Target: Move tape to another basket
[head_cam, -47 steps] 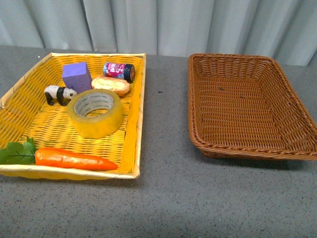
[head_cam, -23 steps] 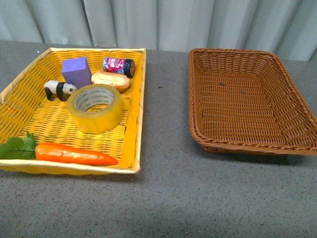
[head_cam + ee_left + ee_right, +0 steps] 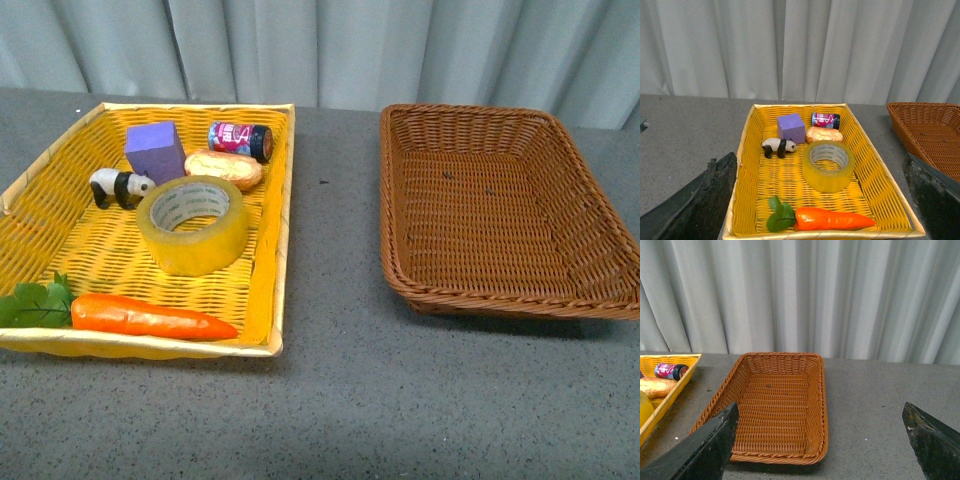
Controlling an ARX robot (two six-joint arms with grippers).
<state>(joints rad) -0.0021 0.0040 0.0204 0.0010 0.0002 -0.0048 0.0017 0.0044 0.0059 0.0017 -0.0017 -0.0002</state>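
The tape (image 3: pixel 200 246), a wide yellowish roll with a white printed core, lies flat in the yellow tray (image 3: pixel 281 225) on the left. It also shows in the left wrist view (image 3: pixel 827 178). The brown wicker basket (image 3: pixel 500 220) stands to the right with nothing in it, a strip of grey table between them. Neither arm shows in the front view. My left gripper (image 3: pixel 819 159) is open and empty, back from the tray, with the tape between its dark fingers (image 3: pixel 715 195). My right gripper (image 3: pixel 820 407) is open and empty, facing the basket (image 3: pixel 780 410).
The tray also holds a purple block (image 3: pixel 155 150), a toy panda (image 3: pixel 118 186), a small can (image 3: pixel 240 139), a bread roll (image 3: pixel 224 169) and a carrot (image 3: pixel 150 316) with green leaves. A grey curtain hangs behind the grey table (image 3: pixel 330 400).
The front view has shifted slightly, so the whole scene sits a little differently in the picture. Nothing on the table has moved relative to the rest.
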